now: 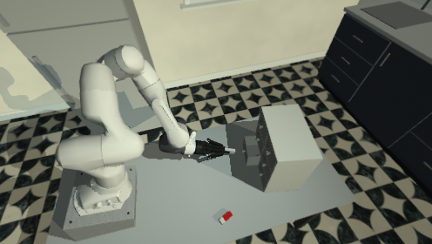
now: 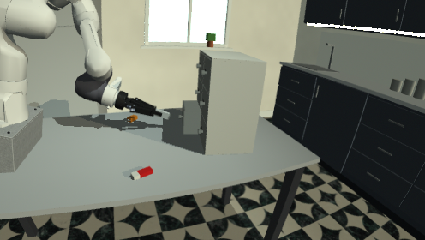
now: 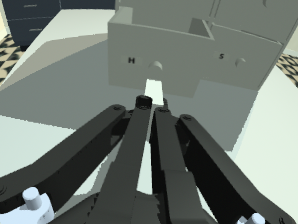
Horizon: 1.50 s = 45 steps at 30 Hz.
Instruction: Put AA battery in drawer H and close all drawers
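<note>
The small chest (image 1: 293, 131) (image 2: 233, 103) stands upright on the table. Its bottom drawer marked H (image 1: 252, 150) (image 2: 191, 117) (image 3: 135, 44) is pulled partly out; the drawer marked S (image 3: 245, 50) beside it looks pushed in. My gripper (image 1: 230, 151) (image 2: 164, 115) (image 3: 152, 91) is shut, with nothing seen between its pale fingertips. It points at the front of drawer H, a short way before the knob, and no contact shows. The AA battery is not seen in any view; most of the inside of drawer H is hidden by its front.
A red and white block (image 1: 226, 217) (image 2: 142, 172) lies on the table (image 1: 174, 205) (image 2: 86, 171) toward the near edge. A small orange thing (image 2: 132, 118) lies behind and below the gripper in the exterior view. The upper drawers' knobs stick out above drawer H.
</note>
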Motion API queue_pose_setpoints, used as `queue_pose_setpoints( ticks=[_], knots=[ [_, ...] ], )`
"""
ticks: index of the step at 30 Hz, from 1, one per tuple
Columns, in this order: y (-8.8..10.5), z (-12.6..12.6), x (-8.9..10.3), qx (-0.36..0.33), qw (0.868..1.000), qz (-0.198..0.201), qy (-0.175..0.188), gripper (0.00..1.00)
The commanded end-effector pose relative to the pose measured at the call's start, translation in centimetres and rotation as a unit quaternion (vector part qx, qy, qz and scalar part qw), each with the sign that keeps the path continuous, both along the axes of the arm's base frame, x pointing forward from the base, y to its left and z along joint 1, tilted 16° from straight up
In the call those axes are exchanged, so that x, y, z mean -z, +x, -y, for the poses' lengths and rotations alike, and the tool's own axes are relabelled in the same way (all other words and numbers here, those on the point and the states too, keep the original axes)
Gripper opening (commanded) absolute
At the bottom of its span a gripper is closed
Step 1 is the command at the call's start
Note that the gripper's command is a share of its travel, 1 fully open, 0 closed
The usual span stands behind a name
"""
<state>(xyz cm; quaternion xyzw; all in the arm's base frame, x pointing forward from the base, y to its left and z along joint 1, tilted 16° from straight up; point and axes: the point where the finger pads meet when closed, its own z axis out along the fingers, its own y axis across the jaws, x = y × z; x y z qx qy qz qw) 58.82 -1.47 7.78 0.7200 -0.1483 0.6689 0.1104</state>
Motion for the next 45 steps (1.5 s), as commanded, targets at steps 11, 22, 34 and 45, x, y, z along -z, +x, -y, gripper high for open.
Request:
queue_pose_setpoints(
  ticks=[11,22,34,45],
  knots=[
    [0.0,0.2,0.0,0.000,1.000,0.000,0.000,0.00],
    [0.5,0.4,-0.2,0.000,1.000,0.000,0.000,0.00],
    [1.8,0.9,-0.5,0.000,1.000,0.000,0.000,0.00],
    [3.2,1.5,-0.9,0.000,1.000,0.000,0.000,0.00]
  ],
)
